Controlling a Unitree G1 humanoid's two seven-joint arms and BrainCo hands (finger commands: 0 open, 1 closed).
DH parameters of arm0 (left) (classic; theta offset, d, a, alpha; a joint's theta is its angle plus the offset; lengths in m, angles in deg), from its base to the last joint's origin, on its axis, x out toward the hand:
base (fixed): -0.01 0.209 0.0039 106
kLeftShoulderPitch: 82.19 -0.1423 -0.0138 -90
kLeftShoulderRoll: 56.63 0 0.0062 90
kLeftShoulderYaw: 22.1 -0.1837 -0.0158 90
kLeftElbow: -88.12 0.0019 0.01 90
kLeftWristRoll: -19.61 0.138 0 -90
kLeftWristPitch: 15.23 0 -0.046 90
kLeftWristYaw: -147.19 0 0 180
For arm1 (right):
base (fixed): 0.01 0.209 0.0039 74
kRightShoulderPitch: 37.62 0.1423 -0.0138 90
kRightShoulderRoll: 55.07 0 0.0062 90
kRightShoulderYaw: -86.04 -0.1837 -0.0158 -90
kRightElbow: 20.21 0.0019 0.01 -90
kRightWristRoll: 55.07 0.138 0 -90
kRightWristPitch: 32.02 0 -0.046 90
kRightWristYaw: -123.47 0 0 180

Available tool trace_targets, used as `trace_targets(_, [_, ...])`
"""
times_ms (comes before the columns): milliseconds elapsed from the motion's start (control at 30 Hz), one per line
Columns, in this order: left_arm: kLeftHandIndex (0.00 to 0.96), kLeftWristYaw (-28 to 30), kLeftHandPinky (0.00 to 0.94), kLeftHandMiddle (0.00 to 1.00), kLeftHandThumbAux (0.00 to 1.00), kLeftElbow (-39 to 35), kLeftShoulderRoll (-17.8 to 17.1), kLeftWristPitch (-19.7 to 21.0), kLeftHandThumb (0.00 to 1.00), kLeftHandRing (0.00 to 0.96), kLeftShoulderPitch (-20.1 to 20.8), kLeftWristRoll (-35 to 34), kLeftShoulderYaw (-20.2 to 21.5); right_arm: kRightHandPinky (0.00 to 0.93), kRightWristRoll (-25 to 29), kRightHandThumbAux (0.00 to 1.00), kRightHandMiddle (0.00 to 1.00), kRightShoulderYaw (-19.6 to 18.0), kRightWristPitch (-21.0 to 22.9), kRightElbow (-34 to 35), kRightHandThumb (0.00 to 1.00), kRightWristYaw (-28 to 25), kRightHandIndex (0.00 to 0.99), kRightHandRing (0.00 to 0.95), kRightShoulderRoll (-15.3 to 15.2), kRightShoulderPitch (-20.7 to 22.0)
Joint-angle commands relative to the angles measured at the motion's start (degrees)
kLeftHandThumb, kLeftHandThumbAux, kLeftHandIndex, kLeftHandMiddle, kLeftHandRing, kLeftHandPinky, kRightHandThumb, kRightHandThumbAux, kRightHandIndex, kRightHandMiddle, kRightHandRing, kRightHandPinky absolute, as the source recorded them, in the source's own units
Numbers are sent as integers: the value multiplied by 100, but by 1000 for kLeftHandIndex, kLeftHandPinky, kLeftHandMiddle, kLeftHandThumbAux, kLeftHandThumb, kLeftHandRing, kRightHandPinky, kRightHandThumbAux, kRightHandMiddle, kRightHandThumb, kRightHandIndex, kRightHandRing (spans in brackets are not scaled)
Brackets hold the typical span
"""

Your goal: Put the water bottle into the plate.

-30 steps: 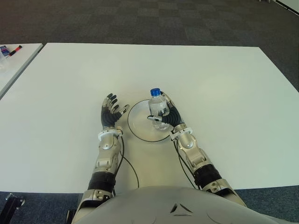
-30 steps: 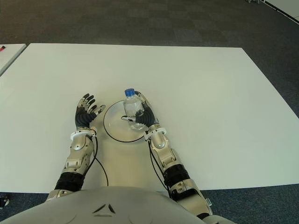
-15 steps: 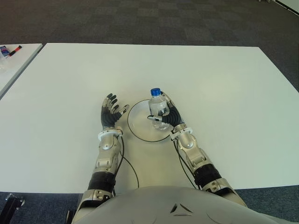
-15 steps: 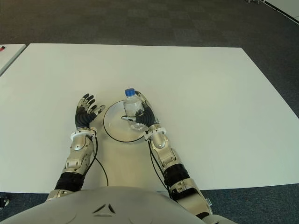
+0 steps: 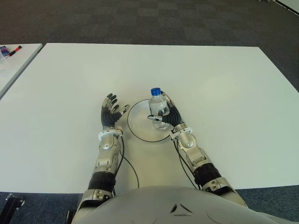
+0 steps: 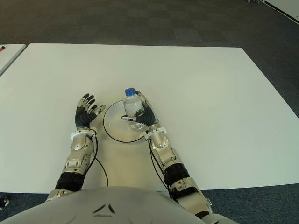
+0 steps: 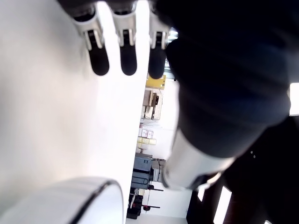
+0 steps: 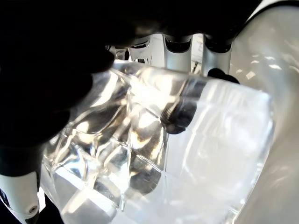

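A big white table [image 5: 210, 84] fills most of the view. Past its far edge lies a dark grey carpet floor [image 5: 140, 21] with squares. Left of the big table stands another white table [image 5: 11, 65]

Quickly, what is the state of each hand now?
Left hand: open, empty, left of the plate.
Right hand: closed on the water bottle, upright over the plate.

Office/lab-type room: big white table [image 5: 210, 79], dark checkered carpet tiles [image 5: 140, 21], 2nd white table [image 5: 14, 65] alongside.
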Motion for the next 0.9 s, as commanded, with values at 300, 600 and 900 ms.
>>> trace_targets(300, [157,9,181,183,998,185,299,60,57,160,42,2,9,0,55,667,0,-46,-251,-480,17,156,0,0,24,38])
trace_targets(600, [150,6,181,176,998,237,273,17,53,158,53,43,-2,0,121,622,0,-93,-396,-687,74,147,0,0,76,123])
trace_targets(900, [151,25,184,179,998,264,285,6,48,160,71,-23,28,0,142,557,0,-113,-603,-921,169,143,0,0,71,201])
